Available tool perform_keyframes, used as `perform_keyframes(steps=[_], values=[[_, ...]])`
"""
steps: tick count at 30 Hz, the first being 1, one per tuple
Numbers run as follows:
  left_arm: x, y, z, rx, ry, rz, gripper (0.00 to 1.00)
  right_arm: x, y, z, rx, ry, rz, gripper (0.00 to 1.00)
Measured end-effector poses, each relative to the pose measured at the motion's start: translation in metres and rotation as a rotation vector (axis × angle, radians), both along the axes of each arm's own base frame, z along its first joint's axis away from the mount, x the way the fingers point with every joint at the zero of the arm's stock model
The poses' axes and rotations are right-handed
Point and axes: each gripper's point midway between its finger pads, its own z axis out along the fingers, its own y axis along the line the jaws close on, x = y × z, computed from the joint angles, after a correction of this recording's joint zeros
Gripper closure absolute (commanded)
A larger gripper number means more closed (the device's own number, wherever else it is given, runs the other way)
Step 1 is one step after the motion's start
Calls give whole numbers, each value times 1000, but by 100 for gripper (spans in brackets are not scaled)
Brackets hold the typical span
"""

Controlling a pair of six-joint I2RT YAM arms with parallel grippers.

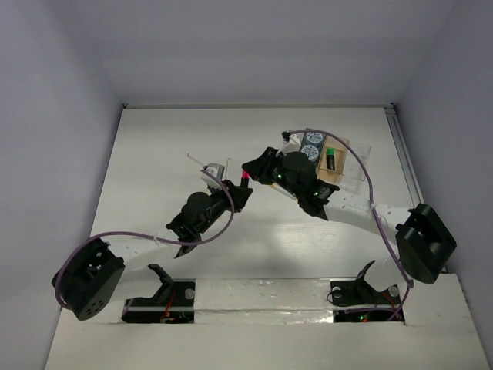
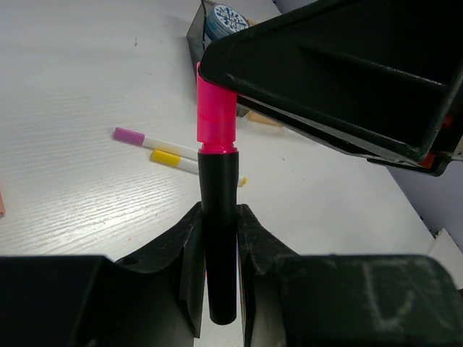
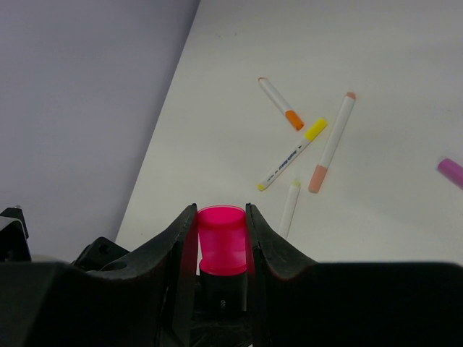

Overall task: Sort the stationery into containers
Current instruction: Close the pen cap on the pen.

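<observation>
Left gripper [image 2: 218, 220] clamps the marker [image 2: 218, 188] by its black barrel, while right gripper [image 3: 221, 213] clamps its pink cap [image 3: 221, 242].

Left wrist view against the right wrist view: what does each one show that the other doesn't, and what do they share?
Only the left wrist view: a patterned-top canister at the top edge, and the left tool gripping the black barrel of the pink-capped marker. Only the right wrist view: an orange-ended pen, a peach-ended pen, and the right tool closed on the pink cap. Both: the marker itself, a yellow-ended pen and a purple-ended pen on the white table.
</observation>
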Motion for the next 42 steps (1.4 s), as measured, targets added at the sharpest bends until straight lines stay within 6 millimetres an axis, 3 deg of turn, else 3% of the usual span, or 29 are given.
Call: perform_keyframes(steps=[7, 25, 34, 42], values=[[-2, 3, 1, 8, 3, 2, 100, -8, 4, -1, 71, 2, 31, 91], [-12, 7, 26, -9, -61, -17, 100, -25, 4, 26, 185, -28, 89, 100], [-17, 8, 11, 80, -43, -38, 100, -34, 3, 10, 152, -17, 80, 100], [-20, 2, 13, 128, -42, -70, 100, -40, -7, 8, 176, -37, 46, 100]])
